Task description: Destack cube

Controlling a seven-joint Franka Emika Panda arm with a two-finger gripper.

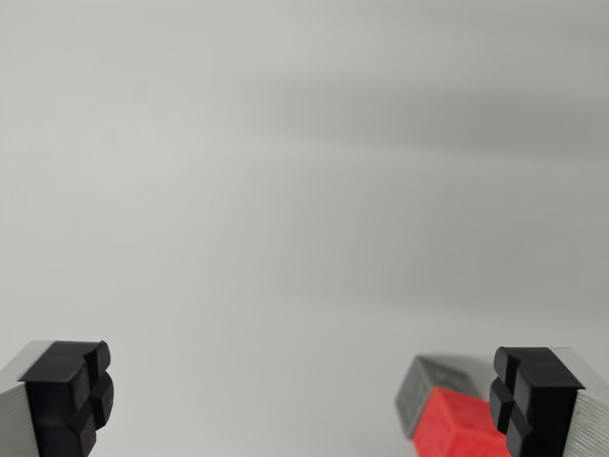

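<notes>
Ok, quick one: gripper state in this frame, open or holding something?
Gripper: open, fingers wide apart, nothing between them. A red cube on a grey block sits by the finger on the wrist view's right, not gripped.

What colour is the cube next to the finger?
Red cube, seen in the wrist view.
</notes>
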